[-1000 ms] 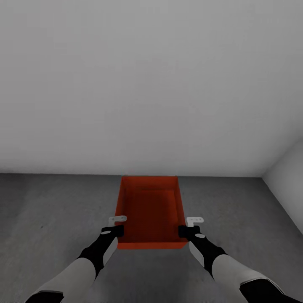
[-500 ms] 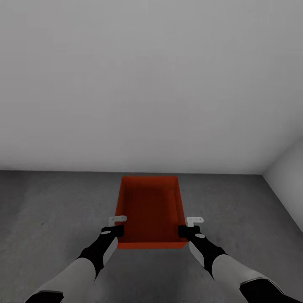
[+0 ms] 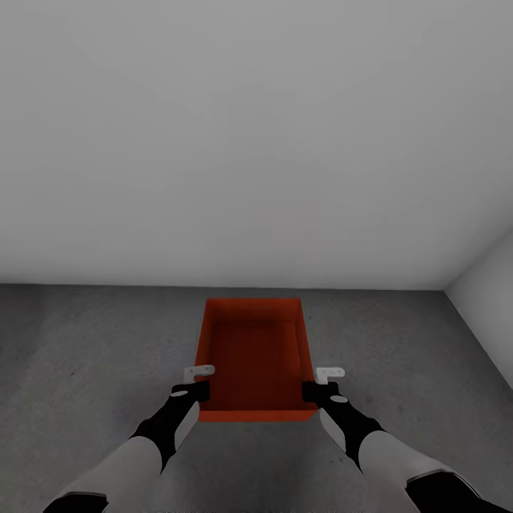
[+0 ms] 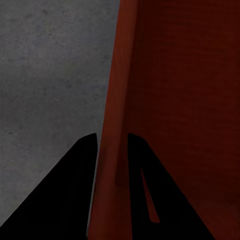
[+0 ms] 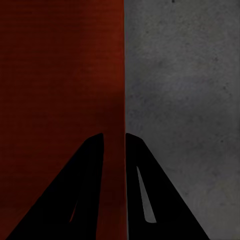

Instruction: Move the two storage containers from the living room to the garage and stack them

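An orange-red storage container (image 3: pixel 255 356) hangs in front of me over the dark grey concrete floor (image 3: pixel 85 370) of the garage. My left gripper (image 3: pixel 200 388) is shut on the container's left wall near the front corner. In the left wrist view that wall (image 4: pixel 112 150) runs between the two dark fingers. My right gripper (image 3: pixel 311 390) is shut on the right wall, and the right wrist view has the thin wall (image 5: pixel 123 100) pinched between its fingers. The second container is out of view.
A plain white-grey wall (image 3: pixel 256 142) stands just beyond the container. Another wall (image 3: pixel 491 313) meets it in a corner at the right. Concrete floor spreads to both sides of the container.
The wall's base line has slid slightly up in the picture, so the camera has shifted a little. Both grippers and the container keep the same place relative to me.
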Robot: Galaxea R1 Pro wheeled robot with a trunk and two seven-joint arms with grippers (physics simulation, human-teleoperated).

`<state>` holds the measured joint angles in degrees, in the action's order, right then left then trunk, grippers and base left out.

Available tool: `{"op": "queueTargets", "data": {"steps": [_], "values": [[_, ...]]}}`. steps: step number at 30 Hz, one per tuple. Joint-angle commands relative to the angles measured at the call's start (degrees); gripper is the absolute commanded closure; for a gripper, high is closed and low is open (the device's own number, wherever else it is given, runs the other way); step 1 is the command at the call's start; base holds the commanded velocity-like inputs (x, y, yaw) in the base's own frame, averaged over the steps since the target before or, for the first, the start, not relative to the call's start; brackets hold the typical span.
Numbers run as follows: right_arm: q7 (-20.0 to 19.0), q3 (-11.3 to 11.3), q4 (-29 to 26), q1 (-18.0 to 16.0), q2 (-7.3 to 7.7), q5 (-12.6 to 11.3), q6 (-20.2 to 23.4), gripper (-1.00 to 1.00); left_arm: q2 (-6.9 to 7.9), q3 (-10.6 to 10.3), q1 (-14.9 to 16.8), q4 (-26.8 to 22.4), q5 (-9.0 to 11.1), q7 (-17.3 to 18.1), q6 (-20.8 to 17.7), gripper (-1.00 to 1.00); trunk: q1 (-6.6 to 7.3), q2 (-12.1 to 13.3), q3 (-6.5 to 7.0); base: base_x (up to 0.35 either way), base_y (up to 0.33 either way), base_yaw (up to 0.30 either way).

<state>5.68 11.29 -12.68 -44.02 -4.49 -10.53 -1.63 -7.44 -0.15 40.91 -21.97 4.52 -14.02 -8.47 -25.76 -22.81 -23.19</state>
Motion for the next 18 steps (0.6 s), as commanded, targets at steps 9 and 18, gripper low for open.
{"op": "queueTargets", "data": {"steps": [9, 18], "values": [[0.47, -0.86, 0.18, -0.02, 0.40, -0.64, -0.29, 1.00, 1.99, 1.04, 0.05, -0.36, -1.01, -2.32, 0.47, 1.00, -0.02, -0.10, -0.54, 0.000, 0.000, 0.000], [0.47, -0.85, 0.16, -0.02, 0.37, -0.64, -0.31, 1.00, 1.99, 1.03, 0.05, -0.36, -1.01, -2.32, 0.47, 1.00, -0.02, -0.10, -0.56, 0.000, 0.000, 0.000]]}}
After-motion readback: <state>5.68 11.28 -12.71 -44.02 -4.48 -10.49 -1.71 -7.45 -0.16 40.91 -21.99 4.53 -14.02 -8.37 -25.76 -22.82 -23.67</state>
